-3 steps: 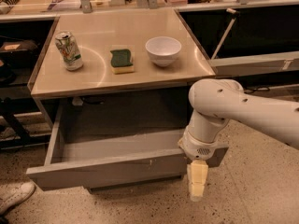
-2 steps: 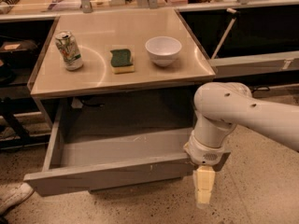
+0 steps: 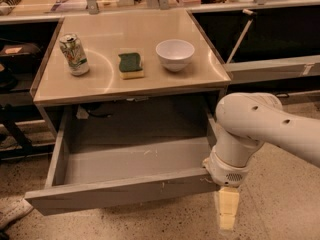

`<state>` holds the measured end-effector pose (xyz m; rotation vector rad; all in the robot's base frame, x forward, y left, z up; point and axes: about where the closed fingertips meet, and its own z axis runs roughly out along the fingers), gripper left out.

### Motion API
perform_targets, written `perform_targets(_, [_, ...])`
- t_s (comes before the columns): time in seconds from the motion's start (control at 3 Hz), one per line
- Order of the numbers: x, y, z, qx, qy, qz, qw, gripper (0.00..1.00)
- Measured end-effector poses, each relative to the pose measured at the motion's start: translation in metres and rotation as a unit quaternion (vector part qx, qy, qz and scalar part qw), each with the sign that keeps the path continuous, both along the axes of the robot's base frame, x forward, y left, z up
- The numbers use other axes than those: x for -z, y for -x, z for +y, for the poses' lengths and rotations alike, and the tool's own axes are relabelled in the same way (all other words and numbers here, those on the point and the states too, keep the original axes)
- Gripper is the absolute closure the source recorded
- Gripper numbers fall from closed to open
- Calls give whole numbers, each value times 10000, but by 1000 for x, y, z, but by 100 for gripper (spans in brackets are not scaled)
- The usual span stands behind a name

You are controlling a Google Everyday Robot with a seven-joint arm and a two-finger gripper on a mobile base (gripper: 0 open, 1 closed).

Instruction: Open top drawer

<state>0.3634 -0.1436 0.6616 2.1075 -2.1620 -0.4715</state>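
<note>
Three small things stand in a row on the smooth, glossy beige tabletop (image 3: 100, 86) in the upper half of the frame: a dented, printed metal drink can (image 3: 74, 54) at the left, a rectangular sponge with a dark green top and a yellow base (image 3: 131, 65) in the middle, and a round white glazed bowl (image 3: 175, 54) at the right. Below the tabletop, the wide grey handle-less top drawer (image 3: 120, 190) stands pulled far out toward the lower left. Its matte front panel carries a few small whitish scratches right of centre, and its deep grey box lies open to view. A bulky, rounded white plastic robot arm (image 3: 255, 126) enters from the right edge and bends down at the drawer's right front corner, covering that corner. The pale yellow, blocky gripper (image 3: 226, 218) hangs from the arm's wrist just beside the right end of the drawer front, low in the frame over the speckled stone floor (image 3: 285, 204). It reads as one cream block, though it is fully open, and whether it touches the drawer cannot be told; nothing shows in its grasp. The drawer's back wall lies in shadow under the tabletop. A whitish shoe (image 3: 12, 213) is cut off at the lower left edge.
</note>
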Motion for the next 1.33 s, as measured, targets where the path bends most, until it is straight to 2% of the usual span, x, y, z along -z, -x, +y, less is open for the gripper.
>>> perform_targets(1.0, [-13, 42, -22, 316, 104, 32, 9994, 0])
perform_targets(1.33, [-13, 42, -22, 316, 104, 32, 9994, 0])
